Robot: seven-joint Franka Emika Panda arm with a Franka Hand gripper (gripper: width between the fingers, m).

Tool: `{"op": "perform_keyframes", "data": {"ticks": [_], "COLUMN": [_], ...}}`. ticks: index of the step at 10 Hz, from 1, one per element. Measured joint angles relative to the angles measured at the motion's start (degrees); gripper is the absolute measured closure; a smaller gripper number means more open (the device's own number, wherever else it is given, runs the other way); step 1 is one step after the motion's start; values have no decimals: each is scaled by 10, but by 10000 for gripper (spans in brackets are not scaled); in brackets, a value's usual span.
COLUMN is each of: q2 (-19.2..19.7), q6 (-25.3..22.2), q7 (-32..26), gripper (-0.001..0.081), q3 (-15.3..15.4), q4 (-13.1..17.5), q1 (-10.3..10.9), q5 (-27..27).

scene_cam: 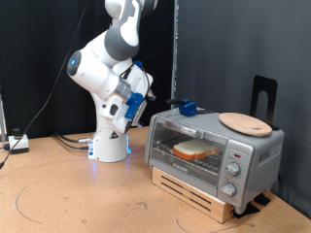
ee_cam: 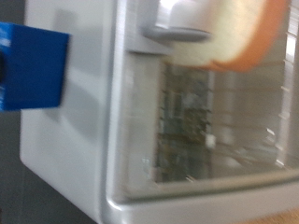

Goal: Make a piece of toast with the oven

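The pincer [scene_cam: 146, 100] hung just beside the oven [scene_cam: 212, 150], off its top corner at the exterior view's left; its fingers were spread wide, and nothing showed between them. The piece of toast [scene_cam: 195, 149] lay inside the oven behind the closed glass door. A round wooden board [scene_cam: 245, 123] rested on the oven's top, and the oven stood on a slatted wooden base [scene_cam: 199, 193] on the worktop [scene_cam: 87, 199].

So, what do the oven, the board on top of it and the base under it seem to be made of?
The oven: probably painted or brushed metal, from its even silver-grey sheen; the door looks like glass, since the toast shows through it. The board: likely wood, round, matte tan. The base: pale wooden slats, unfinished in look. The gripper hangs beside the oven, at the exterior view's left.
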Motion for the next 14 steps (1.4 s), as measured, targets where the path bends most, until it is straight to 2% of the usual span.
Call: {"op": "perform_keyframes", "data": {"ticks": [2, 4, 5, 7, 9, 10, 11, 12, 14], "q2": [50, 54, 70, 119, 174, 196, 210, 218, 227], "q6": [10, 1, 2, -1, -12, 18, 69, 94, 78], "q7": [2, 4, 19, 54, 85, 93, 107, 120, 109], "gripper": [-1, -1, -1, -1, -1, -1, -1, -1, -1], "q3": [0, 0, 2, 9, 22, 33, 46, 56, 57], "q4": [30, 31, 40, 74, 122, 139, 147, 152, 159], "q1": [-21, -21, -21, -21, -19, -18, -16, -13, -14], "q5": [-32, -30, -3, 24, 11, 9, 15, 17, 19]}}
